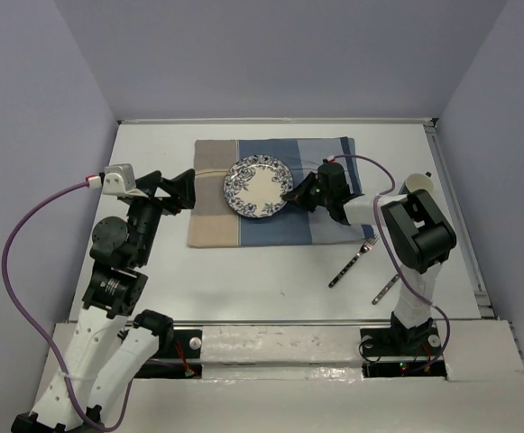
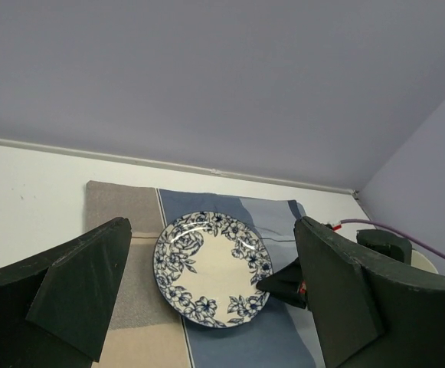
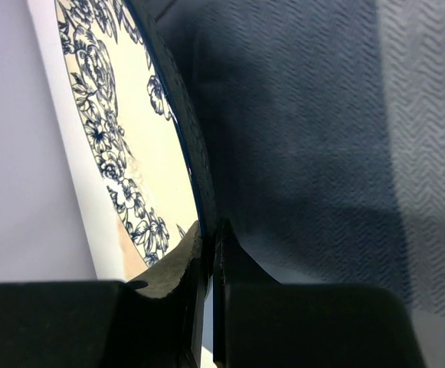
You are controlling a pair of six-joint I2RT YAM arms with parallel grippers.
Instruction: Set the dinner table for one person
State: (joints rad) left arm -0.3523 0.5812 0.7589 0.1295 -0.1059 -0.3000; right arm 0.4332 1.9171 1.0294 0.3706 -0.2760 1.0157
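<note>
A blue-floral plate [image 1: 257, 187] is held tilted over the tan-and-blue striped placemat [image 1: 216, 225] at the back of the white dinner table [image 1: 271, 280]. My right gripper [image 1: 290, 192] is shut on the plate's right rim; the right wrist view shows its jaws [image 3: 211, 230] pinching the rim of the plate [image 3: 107, 115] over the blue cloth [image 3: 306, 138]. My left gripper [image 1: 186, 191] is open and empty at the placemat's left edge. Its fingers [image 2: 92, 284] frame the plate [image 2: 213, 268] in the left wrist view, well apart from it.
A fork [image 1: 352, 262] and a second piece of cutlery [image 1: 388, 287] lie on the table right of the placemat's near corner. A pale cup [image 1: 418, 184] stands at the right, behind the right arm. Walls close the table at the back and sides.
</note>
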